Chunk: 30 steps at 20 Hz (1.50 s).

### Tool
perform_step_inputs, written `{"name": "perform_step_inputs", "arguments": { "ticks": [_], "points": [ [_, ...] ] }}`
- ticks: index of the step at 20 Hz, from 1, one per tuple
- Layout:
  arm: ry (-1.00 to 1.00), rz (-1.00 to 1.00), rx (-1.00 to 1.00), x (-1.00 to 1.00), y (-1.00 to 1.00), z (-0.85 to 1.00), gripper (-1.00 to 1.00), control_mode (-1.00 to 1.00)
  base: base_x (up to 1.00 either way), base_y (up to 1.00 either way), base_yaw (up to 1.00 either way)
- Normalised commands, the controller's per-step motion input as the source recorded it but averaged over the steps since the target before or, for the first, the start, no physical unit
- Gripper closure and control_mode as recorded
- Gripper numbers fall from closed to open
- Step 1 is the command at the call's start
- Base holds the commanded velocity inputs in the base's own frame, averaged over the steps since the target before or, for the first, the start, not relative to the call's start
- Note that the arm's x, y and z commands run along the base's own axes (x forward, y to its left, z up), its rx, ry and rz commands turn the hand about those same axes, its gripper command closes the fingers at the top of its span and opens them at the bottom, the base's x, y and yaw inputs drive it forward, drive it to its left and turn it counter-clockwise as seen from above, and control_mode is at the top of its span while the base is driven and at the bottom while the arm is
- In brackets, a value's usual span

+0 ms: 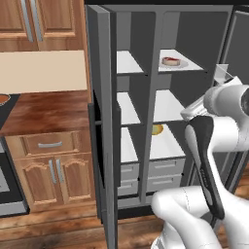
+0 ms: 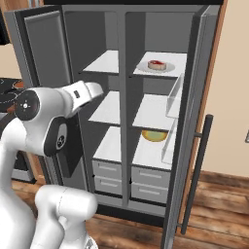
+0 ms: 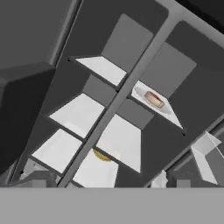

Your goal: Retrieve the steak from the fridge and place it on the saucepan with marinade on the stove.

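Observation:
The fridge [image 1: 102, 121] stands with both doors swung open. The steak [image 1: 170, 61] is a small red piece with a pale rim, lying on a light plate on the top right shelf, also visible in the right base view [image 2: 156, 64] and the hand view [image 3: 154, 99]. My gripper [image 3: 105, 181] is open and empty, held well back from the shelves and facing into the fridge [image 3: 127, 87]. A reddish-brown sliver of the saucepan [image 1: 3, 99] shows at the far left edge, on the black stove [image 1: 6, 116].
A yellowish round food item [image 1: 157, 129] lies on the lower right shelf, two levels below the steak. Grey drawers [image 2: 151, 176] fill the fridge's bottom. The left door [image 2: 48, 53] and right door [image 2: 187, 146] flank the opening. A wooden counter [image 1: 48, 109] lies between fridge and stove.

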Motion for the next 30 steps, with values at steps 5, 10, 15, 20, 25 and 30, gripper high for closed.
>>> {"name": "perform_step_inputs", "arguments": {
  "ticks": [5, 10, 15, 20, 25, 30],
  "points": [
    [-0.03, -0.09, 0.37, -0.24, 0.02, 0.25, -1.00, -1.00, 0.00, 0.00, 0.00],
    [0.00, -0.04, 0.37, -0.19, -0.25, 0.10, -1.00, -1.00, 0.00, 0.00, 0.00],
    [0.03, 0.00, 0.19, 0.04, -0.29, 0.00, -1.00, -1.00, 0.00, 0.00, 0.00],
    [0.07, 0.05, 0.00, 0.11, 0.00, 0.00, -1.00, -1.00, 0.00, 0.00, 0.00],
    [0.00, 0.01, 0.00, 0.00, 0.00, 0.00, -1.00, -1.00, 0.00, 0.00, 0.00],
    [0.00, 0.01, 0.00, 0.01, 0.00, 0.00, -1.00, -1.00, 0.00, 0.00, 0.00]
  ]
}}
